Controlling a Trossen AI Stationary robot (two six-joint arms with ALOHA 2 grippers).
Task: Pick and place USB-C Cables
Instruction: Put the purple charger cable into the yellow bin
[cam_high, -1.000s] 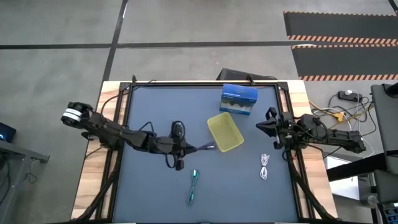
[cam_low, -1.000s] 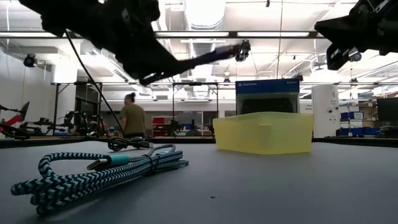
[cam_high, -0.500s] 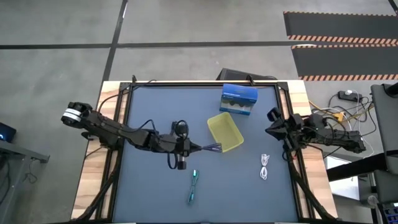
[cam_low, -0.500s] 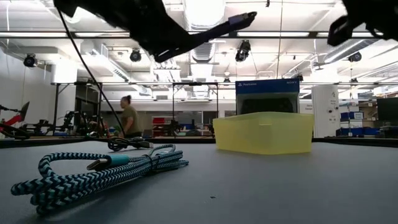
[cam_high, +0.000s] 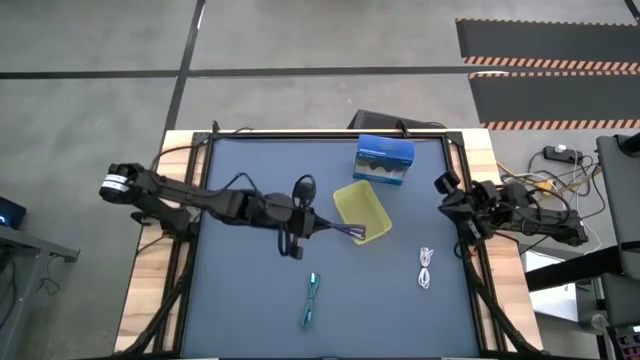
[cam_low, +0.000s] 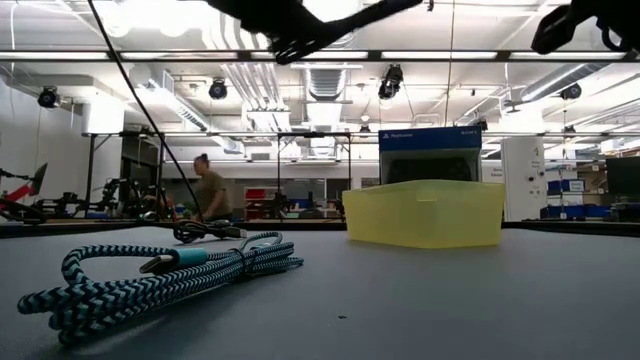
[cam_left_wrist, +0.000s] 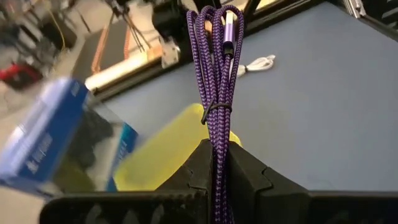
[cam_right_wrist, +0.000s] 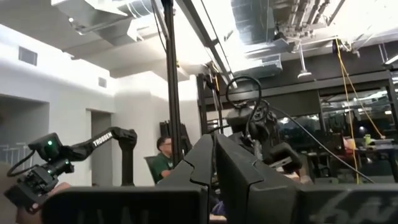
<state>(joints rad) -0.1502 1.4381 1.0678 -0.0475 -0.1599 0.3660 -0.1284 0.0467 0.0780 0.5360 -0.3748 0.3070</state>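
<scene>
My left gripper (cam_high: 322, 224) hangs over the middle of the table, shut on the dark purple USB-C cable (cam_left_wrist: 216, 68), a tied bundle. The bundle's free end (cam_high: 357, 234) reaches over the near rim of the yellow bin (cam_high: 362, 203). The teal cable (cam_high: 312, 298) lies coiled on the mat nearer the front, large in the low view (cam_low: 160, 280). To the right of it on the mat is the white cable (cam_high: 426, 268). I cannot make out the black cable. My right gripper (cam_high: 445, 188) waits, shut, at the table's right edge. My left gripper pinches the purple bundle between its two fingers at one end (cam_left_wrist: 217, 134), several strands together. The fingers come about level from the table's left and lie along the bundle. It sticks straight out past the fingertips, lifted clear of the mat.
A blue box (cam_high: 384, 160) stands just beyond the yellow bin, near the far edge. The bin shows in the low view as a pale yellow tub (cam_low: 425, 212). A black frame runs around the dark mat. A person (cam_low: 207, 188) stands in the room behind.
My left gripper has moved up and toward the table's right, carrying the purple cable from left of the bin until its free end is over the bin's near rim. My right gripper has drawn back toward the right edge.
</scene>
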